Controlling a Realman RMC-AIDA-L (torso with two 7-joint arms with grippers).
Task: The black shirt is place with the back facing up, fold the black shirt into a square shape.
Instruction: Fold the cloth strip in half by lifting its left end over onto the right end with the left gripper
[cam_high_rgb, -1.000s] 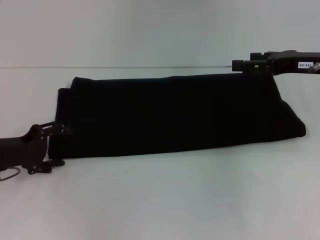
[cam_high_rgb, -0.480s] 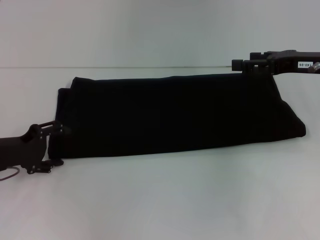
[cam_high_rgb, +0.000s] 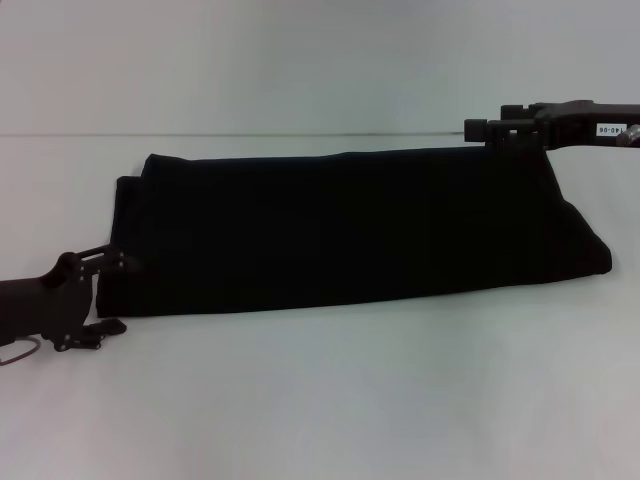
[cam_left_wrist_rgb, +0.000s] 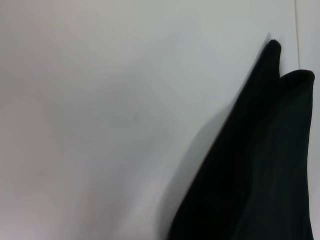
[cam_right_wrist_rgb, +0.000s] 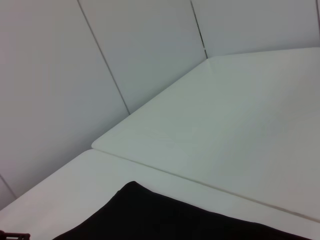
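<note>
The black shirt lies as a long folded band running left to right across the middle of the white table. No lettering shows on the cloth. The one piece of writing in sight is a small white label on the right arm; its dark characters are too small to read with confidence.

The table is plain and matte, with a thin seam running across it just beyond the shirt's far edge. Behind it, in the right wrist view, stands a pale panelled wall with dark vertical joints.

The cloth is plain black, its near edge straight, its right end rounded and slightly bulging, and its left end stepped where two layers do not line up. The left wrist view shows that layered end lying on the white surface.

The left gripper sits at the shirt's near left corner, fingers spread apart. The right gripper is at the far right edge of the cloth; its fingers are apart.
</note>
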